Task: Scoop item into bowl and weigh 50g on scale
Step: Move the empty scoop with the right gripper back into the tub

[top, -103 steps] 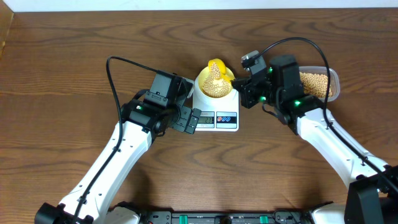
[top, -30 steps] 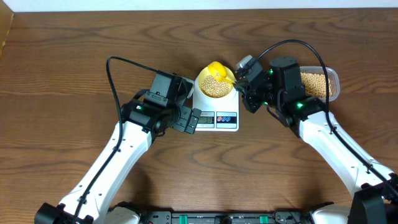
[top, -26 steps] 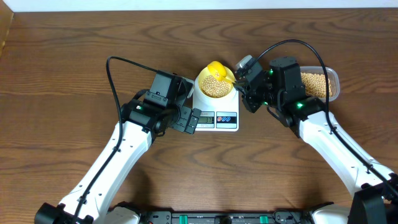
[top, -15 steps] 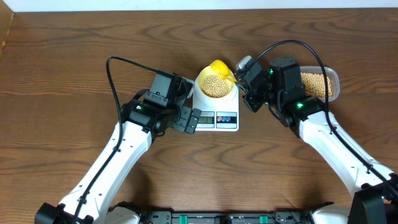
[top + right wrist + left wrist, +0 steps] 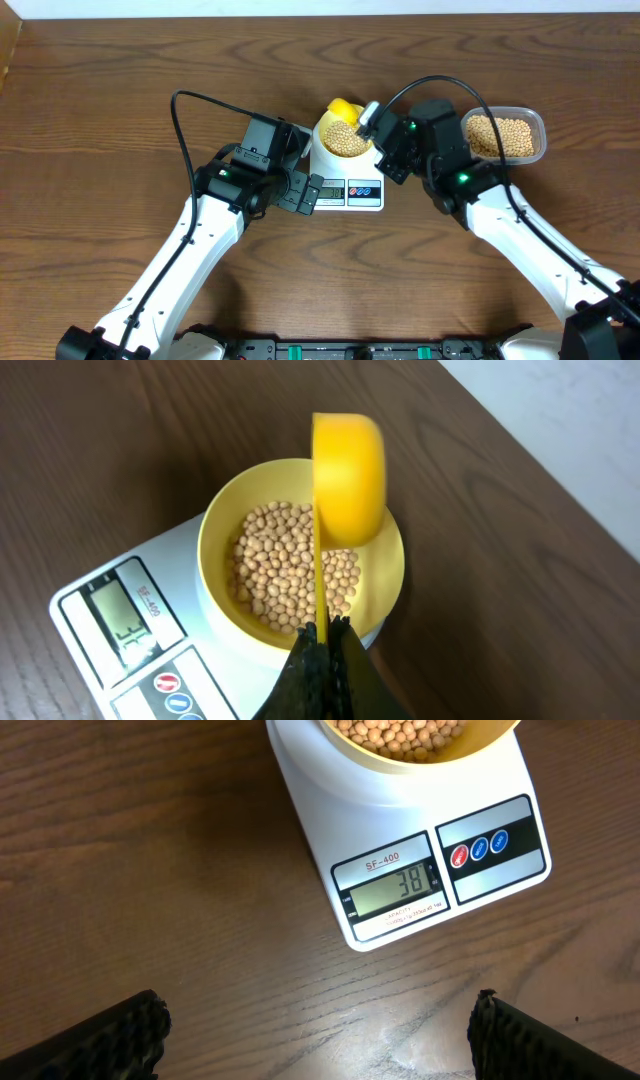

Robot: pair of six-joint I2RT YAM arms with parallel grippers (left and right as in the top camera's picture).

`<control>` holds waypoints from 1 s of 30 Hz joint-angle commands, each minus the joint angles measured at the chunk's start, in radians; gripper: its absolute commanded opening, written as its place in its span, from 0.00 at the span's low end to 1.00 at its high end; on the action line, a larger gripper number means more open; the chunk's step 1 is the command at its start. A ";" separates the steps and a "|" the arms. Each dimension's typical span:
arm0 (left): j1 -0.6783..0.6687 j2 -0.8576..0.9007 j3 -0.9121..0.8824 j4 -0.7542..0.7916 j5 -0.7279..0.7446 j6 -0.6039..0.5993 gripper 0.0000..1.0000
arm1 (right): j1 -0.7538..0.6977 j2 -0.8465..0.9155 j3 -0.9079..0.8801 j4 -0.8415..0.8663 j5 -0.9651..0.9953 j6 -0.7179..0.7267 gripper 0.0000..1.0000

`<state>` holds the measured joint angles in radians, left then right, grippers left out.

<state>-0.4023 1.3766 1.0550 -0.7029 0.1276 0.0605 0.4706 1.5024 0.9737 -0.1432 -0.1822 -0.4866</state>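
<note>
- The right tool [image 5: 322, 658] is squeezed shut on the thin handle of the bright yellow plastic measuring scoop [image 5: 348, 475]; the scoop is tipped on its side over the far edge of the small round pale-yellow bowl [image 5: 212, 575]
- The left tool [image 5: 320, 1038] is wide open and holds nothing; it hangs over the brown wooden table [image 5: 150, 870] just to the left of the flat white scale [image 5: 320, 810]
- The scale's little grey screen [image 5: 395, 890] shows 38, so I think more beans are needed; the next scoop should be small and poured slowly, watching the number; keep the scoop off the bowl
- The bowl sits on the scale; a heap of tiny round tan beans [image 5: 290, 570] lies in it, and more wait in the clear plastic tub [image 5: 542, 130] to the right
</note>
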 commanded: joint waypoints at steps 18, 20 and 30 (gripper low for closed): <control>-0.002 -0.003 0.000 -0.002 -0.005 0.014 0.98 | -0.198 -0.226 0.006 0.042 0.050 0.501 0.01; -0.002 -0.003 0.000 -0.002 -0.005 0.014 0.98 | -0.271 -0.231 0.006 0.016 0.050 0.543 0.01; -0.002 -0.003 0.000 -0.002 -0.005 0.014 0.98 | -0.602 -0.230 0.006 -0.285 0.092 0.650 0.02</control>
<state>-0.4023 1.3766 1.0550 -0.7029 0.1280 0.0605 -0.0742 1.2766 0.9741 -0.3641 -0.1257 0.1192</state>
